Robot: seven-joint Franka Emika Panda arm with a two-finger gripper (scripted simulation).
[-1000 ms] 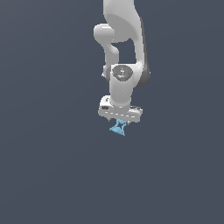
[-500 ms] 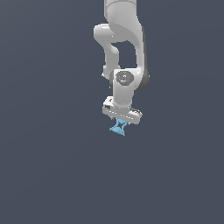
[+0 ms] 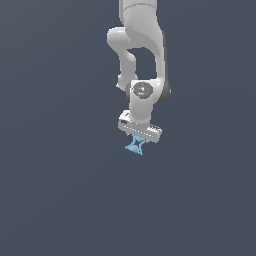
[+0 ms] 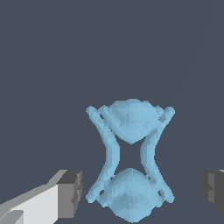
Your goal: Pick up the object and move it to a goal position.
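hanging just under the gripper (image 3: 139,136), the object (image 3: 135,145) sits between its wide-open fingers (image 4: 70,193), which hold nothing, and it looks light, stiff and thin-armed, so i would take it at the narrow waist.

Open room on every side of the gripper (image 3: 138,141); only the object (image 3: 135,145) sits between its fingers.

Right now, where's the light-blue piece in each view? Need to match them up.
Exterior view: the light-blue piece hangs just under the white gripper, near picture centre.
Wrist view: it fills the lower middle, between the two dark finger pads, with a gap to each.
Shared landmark: the gripper, straddling the piece in both views.
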